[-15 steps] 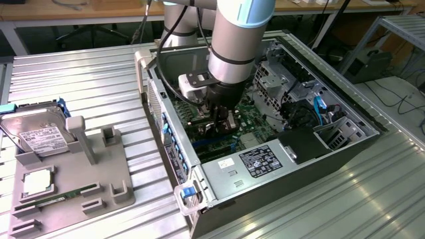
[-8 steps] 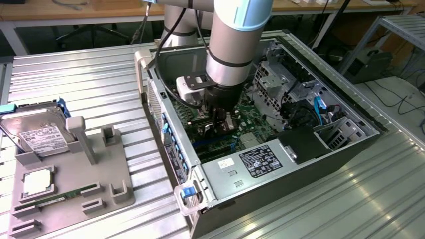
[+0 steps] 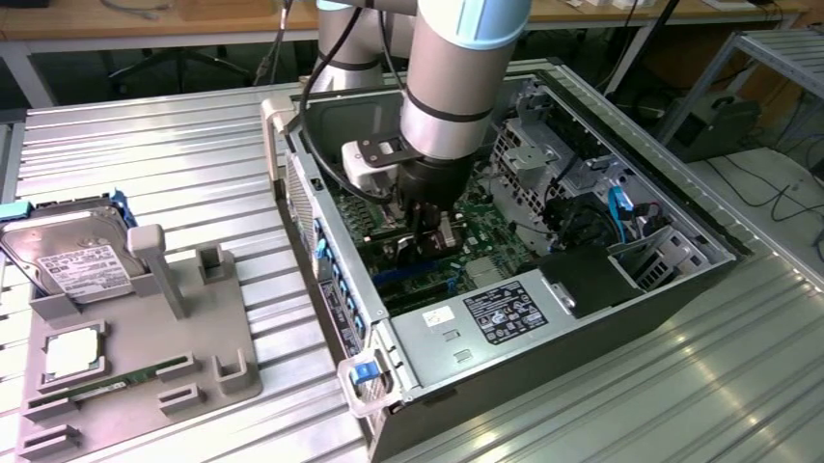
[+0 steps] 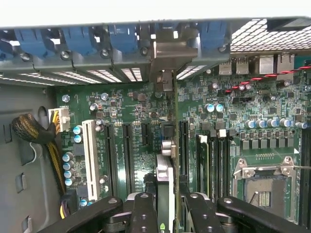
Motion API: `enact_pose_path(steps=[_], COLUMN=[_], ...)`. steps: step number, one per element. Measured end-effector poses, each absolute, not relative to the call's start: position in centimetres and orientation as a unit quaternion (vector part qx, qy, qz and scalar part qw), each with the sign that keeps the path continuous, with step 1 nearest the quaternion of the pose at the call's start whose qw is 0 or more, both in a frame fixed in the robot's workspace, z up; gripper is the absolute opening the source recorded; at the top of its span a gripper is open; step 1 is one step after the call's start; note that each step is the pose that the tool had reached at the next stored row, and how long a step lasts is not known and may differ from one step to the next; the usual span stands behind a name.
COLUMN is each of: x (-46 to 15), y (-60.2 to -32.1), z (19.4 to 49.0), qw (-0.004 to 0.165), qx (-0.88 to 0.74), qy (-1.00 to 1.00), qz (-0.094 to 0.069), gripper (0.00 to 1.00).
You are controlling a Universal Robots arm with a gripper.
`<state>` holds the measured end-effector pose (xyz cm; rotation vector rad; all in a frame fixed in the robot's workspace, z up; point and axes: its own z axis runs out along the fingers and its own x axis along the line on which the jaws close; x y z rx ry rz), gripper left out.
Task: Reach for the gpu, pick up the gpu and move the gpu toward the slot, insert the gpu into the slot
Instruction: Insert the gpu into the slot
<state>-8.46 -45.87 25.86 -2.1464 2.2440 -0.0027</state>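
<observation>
The gpu (image 4: 165, 177) sits edge-on between the two fingers of the pincer (image 4: 167, 206), deep inside the open computer case (image 3: 328, 265). The fingers are clamped on the card's two faces. Its silver end bracket (image 4: 168, 51) lies up against the row of blue-clipped slot covers (image 4: 82, 41) on the case's rear wall. The card stands roughly upright over the green motherboard (image 4: 131, 104), lined up lengthways with the expansion slots.

The slot itself is covered by the card in the wrist view. In the exterior view a blue strip (image 3: 393, 277), probably that slot, shows just near of the pincer (image 3: 431, 227). I cannot tell whether the card's lower edge has entered it.

Beside the card run dark neighbouring slots (image 4: 129, 155) and a white one (image 4: 90, 160). On its other side are the memory slots (image 4: 214, 160) and then the CPU socket (image 4: 265, 187). A sleeved cable bundle (image 4: 34, 131) lies well apart at the case's edge. Outside the case, toward the exterior view's left, a grey fixture (image 3: 226, 333) on the slatted metal surface (image 3: 154, 154) carries a hard drive (image 3: 77, 260) and a memory stick (image 3: 110, 386).

Risks from here:
- If the card is slightly off the slot's line, pressing would jam its edge on the slot's lip.
- The bracket's tip could catch on the rear frame, so the card would tilt in the grip.
- A tilted push could flex the board or knock the small capacitors (image 4: 214, 108) nearby.
</observation>
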Motion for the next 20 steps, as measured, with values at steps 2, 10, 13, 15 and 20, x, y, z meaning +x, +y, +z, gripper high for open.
enact_pose_path(steps=[2, 10, 13, 15, 20], x=[-8.5, -7.9, -7.3, -7.2, -7.2], y=[-45.9, -45.9, -45.9, -45.9, -45.8], z=[25.9, 25.9, 25.9, 25.9, 26.0], qw=[0.018, 0.017, 0.017, 0.016, 0.015], qx=[-0.691, -0.691, -0.691, -0.691, -0.691], qy=[0.723, 0.723, 0.723, 0.723, 0.723], qz=[-0.001, -0.002, -0.002, -0.003, -0.004], gripper=[0.27, 0.27, 0.27, 0.27, 0.27])
